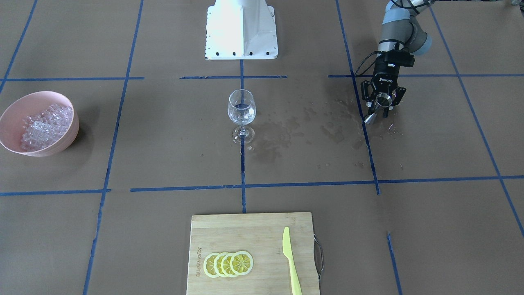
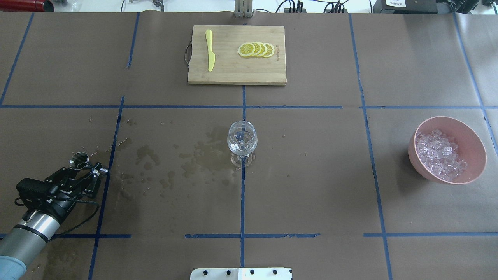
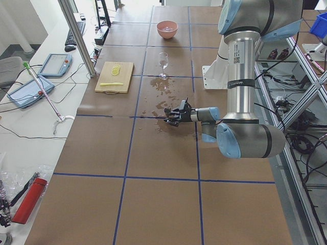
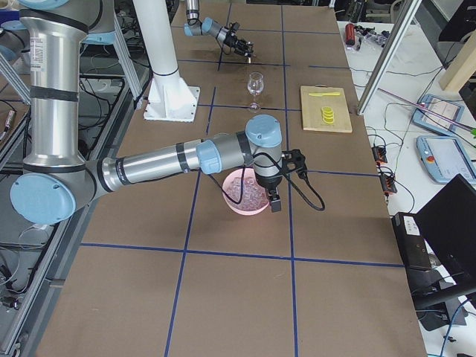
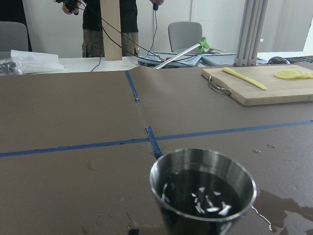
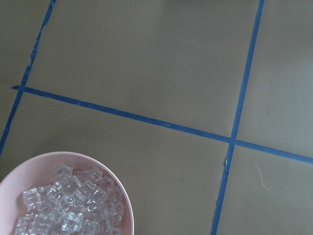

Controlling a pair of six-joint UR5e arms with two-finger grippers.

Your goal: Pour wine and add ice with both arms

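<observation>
A clear wine glass [image 1: 241, 110] stands upright at the table's middle with a little wine [image 2: 241, 137] in its bowl. My left gripper [image 1: 380, 107] is part open around a small steel cup [image 1: 383, 99], standing on the table well to the glass's side; it also shows in the overhead view [image 2: 88, 168]. In the left wrist view the cup [image 5: 203, 188] holds wine [image 5: 205, 195]. Ice [image 2: 439, 155] fills a pink bowl [image 2: 472, 146]. My right gripper [image 4: 272, 195] shows only in the exterior right view, above the bowl's edge; I cannot tell whether it is open or shut.
A wooden cutting board [image 1: 245, 229] with lemon slices [image 1: 228, 264] and a yellow knife [image 1: 291, 262] lies on the operators' side. Wet stains [image 2: 194, 159] mark the paper between cup and glass. The white pedestal base [image 1: 241, 30] stands behind the glass.
</observation>
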